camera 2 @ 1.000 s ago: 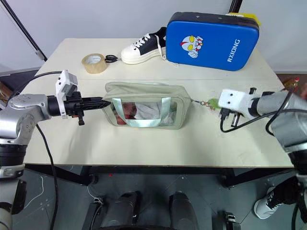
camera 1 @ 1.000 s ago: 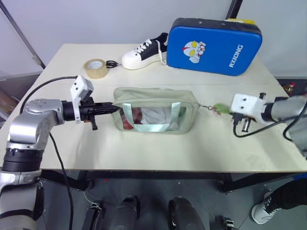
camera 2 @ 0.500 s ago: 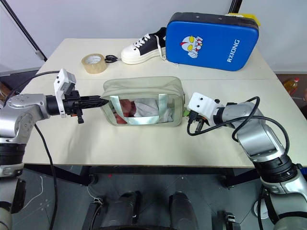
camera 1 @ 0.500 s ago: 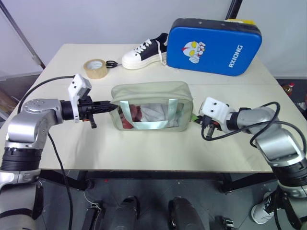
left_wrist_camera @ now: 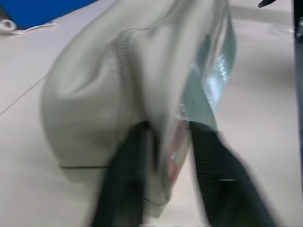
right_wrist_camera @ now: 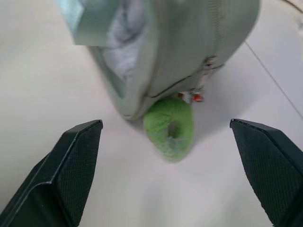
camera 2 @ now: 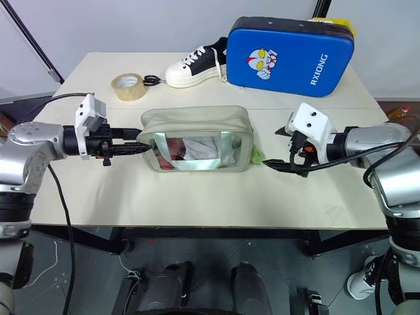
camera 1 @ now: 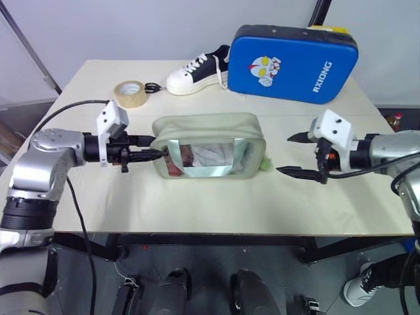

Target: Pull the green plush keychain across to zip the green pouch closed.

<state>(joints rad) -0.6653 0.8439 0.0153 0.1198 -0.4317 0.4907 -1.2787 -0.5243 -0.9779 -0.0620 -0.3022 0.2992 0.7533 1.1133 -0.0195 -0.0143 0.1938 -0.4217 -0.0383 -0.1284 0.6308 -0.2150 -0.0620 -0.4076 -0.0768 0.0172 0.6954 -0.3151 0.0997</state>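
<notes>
Since half a second ago, the right gripper (camera 1: 293,155) has been drawn back from the green pouch (camera 1: 209,132) and spread wide, with nothing held. The green plush keychain (right_wrist_camera: 169,127) has been left lying on the table (camera 1: 197,203), touching the pouch's right end. The left gripper (camera 1: 149,147) is seen partly parted, its fingers (left_wrist_camera: 124,165) set astride the pouch's left end.

The pale sage-green soft pouch (camera 1: 209,146) hides little of the lime-green fuzzy plush keychain (camera 1: 265,162); the pouch's contents behind the clear window are indistinct.
</notes>
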